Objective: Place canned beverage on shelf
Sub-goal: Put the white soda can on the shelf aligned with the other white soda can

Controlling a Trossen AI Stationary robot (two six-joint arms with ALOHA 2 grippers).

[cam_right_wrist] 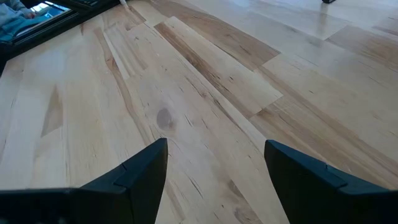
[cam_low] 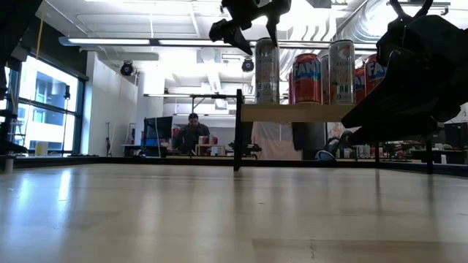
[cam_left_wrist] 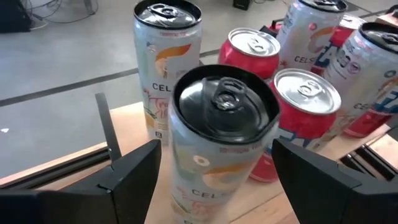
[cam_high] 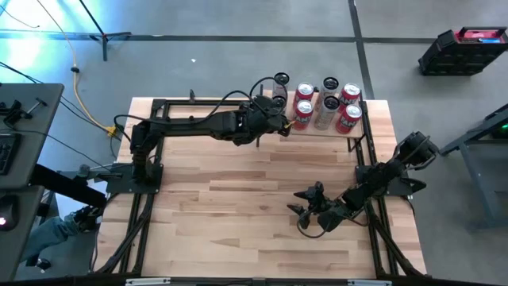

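A tall silver canned beverage with a black top (cam_left_wrist: 221, 124) stands upright on its base on the shelf (cam_low: 307, 112), at the shelf's left end (cam_low: 267, 69). My left gripper (cam_left_wrist: 214, 162) is open. Its two fingers appear on either side of the can in the left wrist view. In the low view the gripper (cam_low: 248, 25) sits a little above and left of the can's top, clear of it. My right gripper (cam_high: 305, 210) waits open low over the bare tabletop at the near right (cam_right_wrist: 214, 162).
Other cans crowd the shelf: a second silver can (cam_left_wrist: 168, 56) behind, red cans (cam_left_wrist: 252, 46) (cam_left_wrist: 305, 102) and more silver ones (cam_left_wrist: 311, 25) to the right. A thin black upright (cam_left_wrist: 107, 124) stands at the shelf's corner. A person sits far back in the room (cam_low: 194, 131).
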